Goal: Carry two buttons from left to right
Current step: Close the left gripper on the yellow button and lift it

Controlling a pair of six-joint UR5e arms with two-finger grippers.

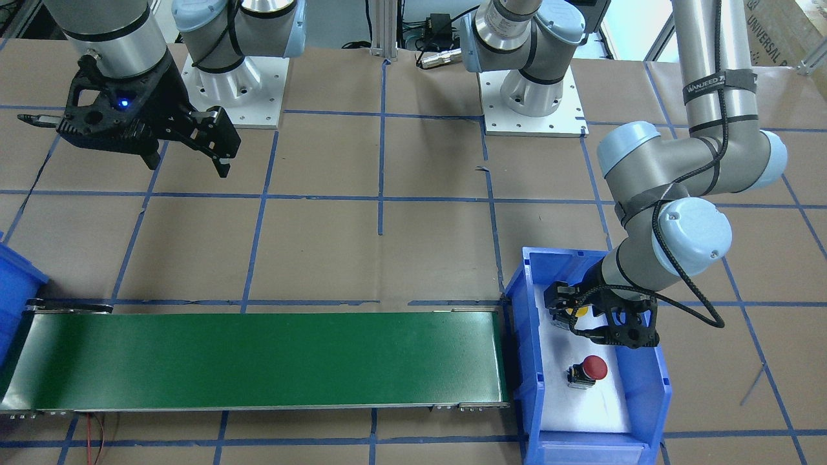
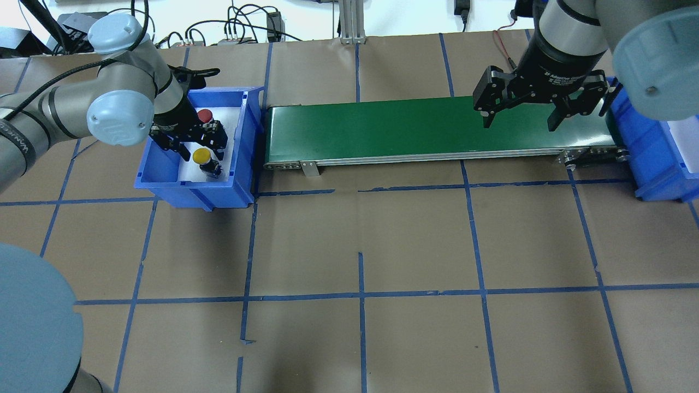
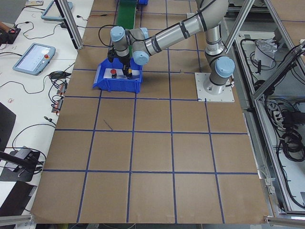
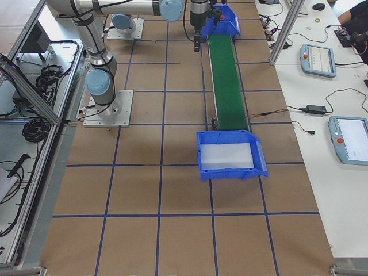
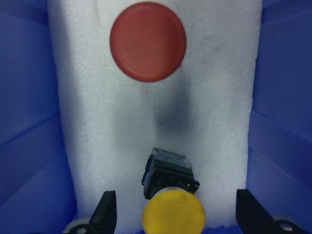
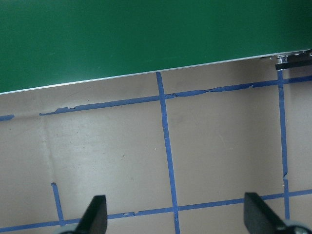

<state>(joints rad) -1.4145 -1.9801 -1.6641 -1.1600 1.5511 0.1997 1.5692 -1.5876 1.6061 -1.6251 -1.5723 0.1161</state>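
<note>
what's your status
Left gripper open over yellow button in blue bin. Right gripper open, empty, beside belt. Red button on foam. Nothing in the way.

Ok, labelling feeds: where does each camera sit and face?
Front: across table, facing robot; both arms.
Overhead: behind robot, looking down; both arms.
Left side: left end; left arm near.
Right side: right end; right arm near.
Left wrist: over yellow button, red button; left claw.
Right wrist: over belt edge; right claw.
Front, overhead share the belt.
</note>
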